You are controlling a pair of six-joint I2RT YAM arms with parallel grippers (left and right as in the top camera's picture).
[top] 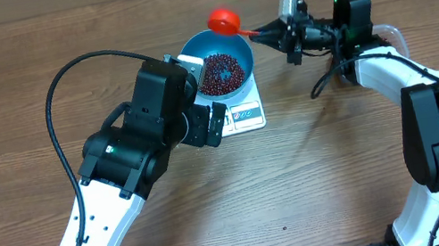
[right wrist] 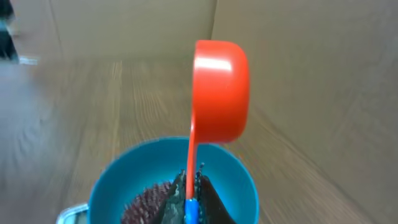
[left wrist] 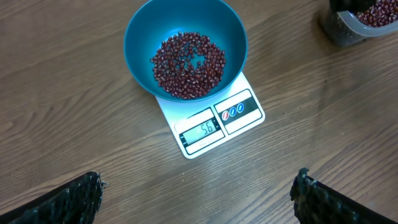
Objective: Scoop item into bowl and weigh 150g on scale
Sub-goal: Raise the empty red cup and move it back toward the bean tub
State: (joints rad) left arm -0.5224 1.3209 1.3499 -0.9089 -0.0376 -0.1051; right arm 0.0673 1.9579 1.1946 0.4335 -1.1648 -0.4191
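Note:
The blue bowl (top: 236,53) stands on the white scale (top: 247,116) and holds a layer of dark red beans (top: 220,73). In the left wrist view the beans (left wrist: 188,65) cover the floor of the bowl (left wrist: 140,37), and the display of the scale (left wrist: 200,130) reads 56. My right gripper (top: 265,32) is shut on the thin handle of a red scoop (top: 224,21), which hangs over the bowl's far rim. The scoop (right wrist: 221,90) is turned on its side above the bowl (right wrist: 249,183), its inside hidden from me. My left gripper (left wrist: 196,199) hovers open beside the scale, holding nothing.
A clear plastic tub (left wrist: 360,22) with more beans stands to the right of the scale, partly under my right arm (top: 382,67). My left arm (top: 141,141) reaches in from the lower left. Bare wooden table (top: 320,178) lies in front of the scale.

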